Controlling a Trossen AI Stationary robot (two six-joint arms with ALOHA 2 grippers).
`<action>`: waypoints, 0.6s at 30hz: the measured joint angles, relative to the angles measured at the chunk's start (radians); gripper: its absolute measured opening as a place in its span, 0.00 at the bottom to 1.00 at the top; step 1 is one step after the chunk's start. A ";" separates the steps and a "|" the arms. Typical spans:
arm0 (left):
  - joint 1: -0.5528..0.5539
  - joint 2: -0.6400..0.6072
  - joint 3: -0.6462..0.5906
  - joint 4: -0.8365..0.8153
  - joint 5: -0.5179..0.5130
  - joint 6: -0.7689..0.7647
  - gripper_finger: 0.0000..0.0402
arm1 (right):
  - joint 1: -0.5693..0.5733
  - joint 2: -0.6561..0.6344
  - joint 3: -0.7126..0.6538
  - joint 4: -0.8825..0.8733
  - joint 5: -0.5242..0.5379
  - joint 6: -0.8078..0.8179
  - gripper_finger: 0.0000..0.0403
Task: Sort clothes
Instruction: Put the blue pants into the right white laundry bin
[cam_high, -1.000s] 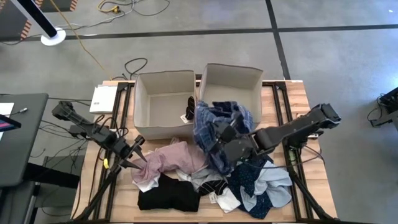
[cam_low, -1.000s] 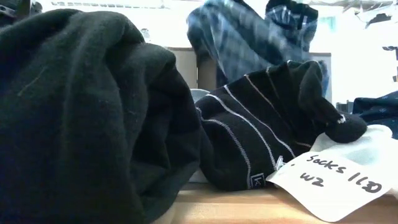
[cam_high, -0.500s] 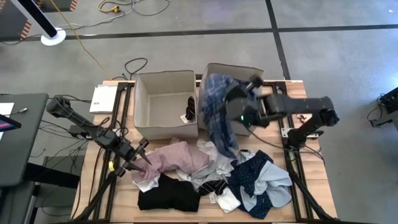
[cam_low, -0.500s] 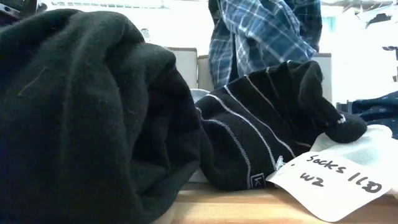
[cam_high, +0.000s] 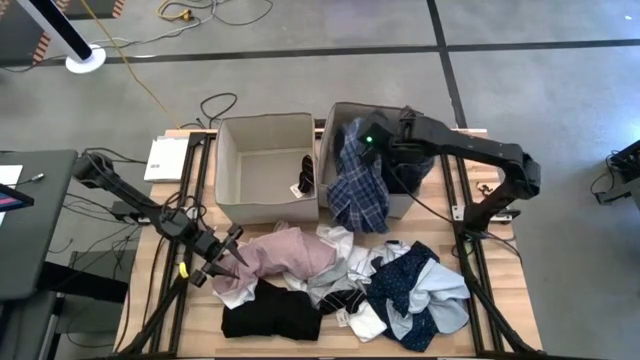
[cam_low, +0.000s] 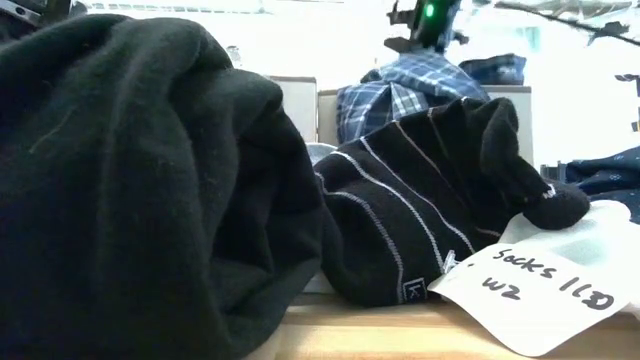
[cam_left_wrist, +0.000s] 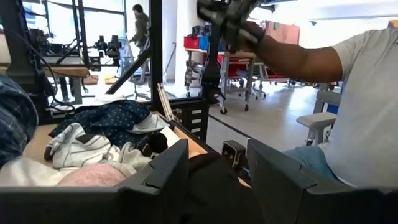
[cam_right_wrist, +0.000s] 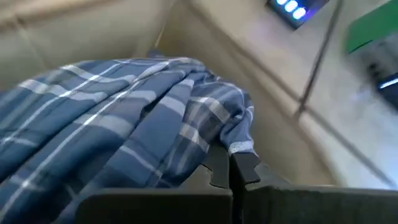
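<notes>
The blue plaid garment (cam_high: 358, 180) is draped over the near wall of the right beige box (cam_high: 405, 112); it also shows in the low view (cam_low: 415, 95). My right gripper (cam_high: 362, 140) is over that box, shut on the plaid. My left gripper (cam_high: 228, 252) is open at the left end of the pink garment (cam_high: 285, 252); whether it touches I cannot tell. The black garment (cam_high: 270, 322), white, grey, light blue and navy dotted (cam_high: 405, 285) clothes lie piled on the table's near half. My right gripper pinches a bunched fold of the plaid garment (cam_right_wrist: 239, 146) between its two shut fingers, coming from above. The upper part lies inside the right box; the rest hangs slack over the box's near wall (cam_high: 362, 212) toward the table.
The left beige box (cam_high: 262, 122) holds a dark sock (cam_high: 305, 175). A striped black sock (cam_low: 420, 220) with a paper tag (cam_low: 540, 285) lies at the near edge. A person in a grey shirt (cam_left_wrist: 367, 124) stands beyond the table. A white device (cam_high: 165, 158) sits far left.
My right gripper has lifted the plaid garment off the pile and carried it toward the table's far edge, over the right box, then lowered. The plaid, hanging long before, now lies bunched in the box and over its near wall.
</notes>
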 joint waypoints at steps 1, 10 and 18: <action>0.000 0.011 0.000 0.008 0.000 -0.001 0.39 | -0.015 0.000 -0.041 0.036 -0.038 -0.002 0.00; 0.000 0.085 0.000 0.031 -0.036 -0.035 0.39 | -0.117 0.000 -0.399 0.383 -0.308 -0.016 0.00; 0.000 0.121 0.000 0.067 -0.058 -0.031 0.39 | -0.153 0.000 -0.508 0.467 -0.438 0.001 0.05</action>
